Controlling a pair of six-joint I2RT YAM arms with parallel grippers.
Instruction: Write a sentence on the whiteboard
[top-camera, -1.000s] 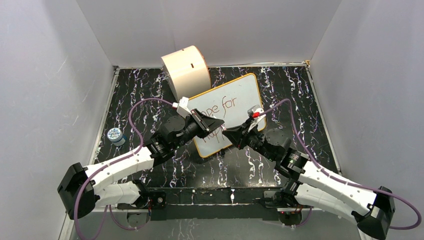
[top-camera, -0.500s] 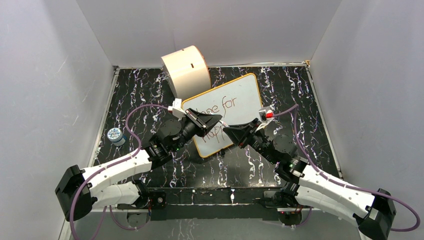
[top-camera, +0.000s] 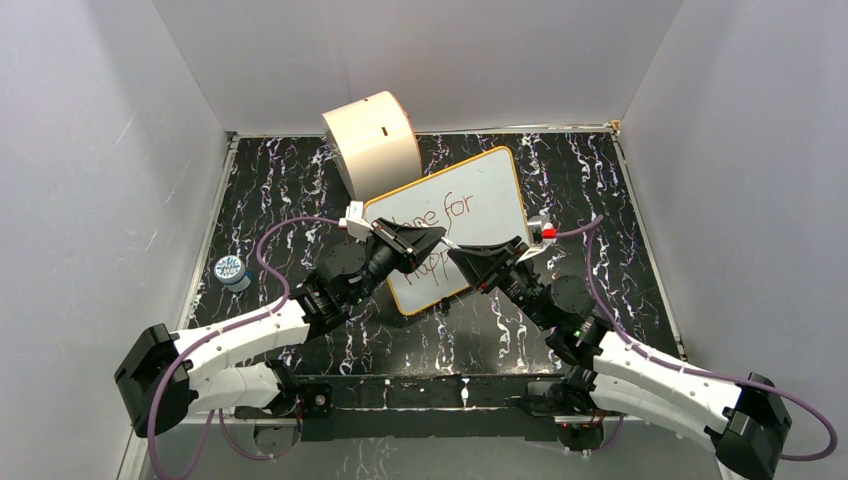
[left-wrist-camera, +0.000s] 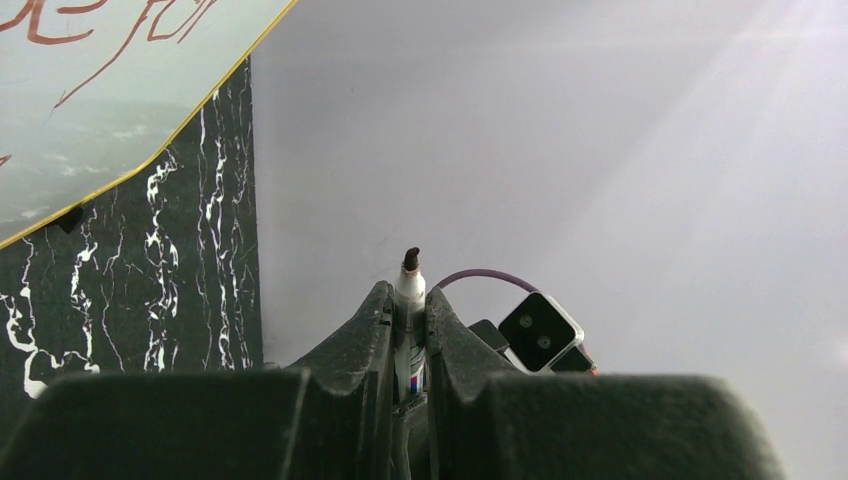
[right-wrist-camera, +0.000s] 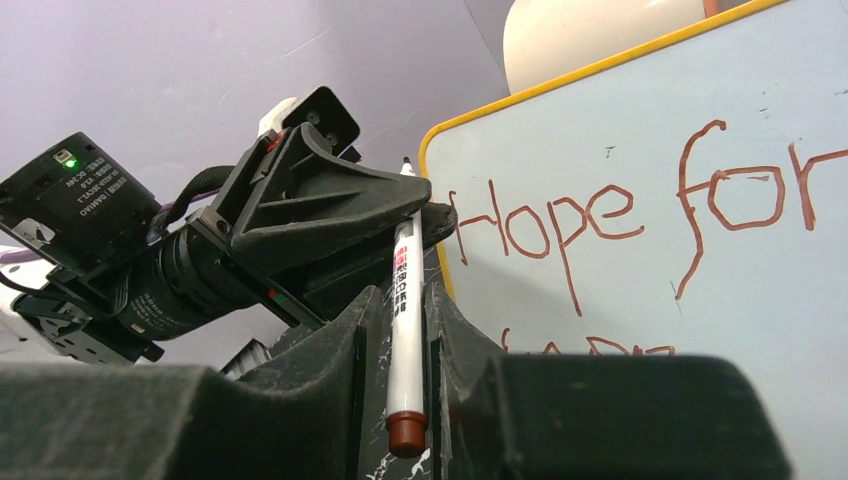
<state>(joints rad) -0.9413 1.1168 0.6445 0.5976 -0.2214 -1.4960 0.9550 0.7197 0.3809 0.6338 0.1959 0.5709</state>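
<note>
my left claw (left-wrist-camera: 408, 297) pinched tight on the pen (left-wrist-camera: 409, 272) near its tip, my right claw (right-wrist-camera: 403, 295) close around its back end, cannot tell if it squeezes, whiteboard (top-camera: 490, 205) on the black table (top-camera: 590, 180) under both claws, red sentence (right-wrist-camera: 610, 212) on it starts "Hope for"

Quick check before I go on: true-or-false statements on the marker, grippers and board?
The left gripper is shut on the marker. True.
The marker's tip touches the whiteboard. False: it points into free air.
The top line reads "Hope for". True.
The cream drum stands by the arm bases. False: it stands at the far edge.
The marker's rear end sits between the right gripper's fingers. True.
</note>
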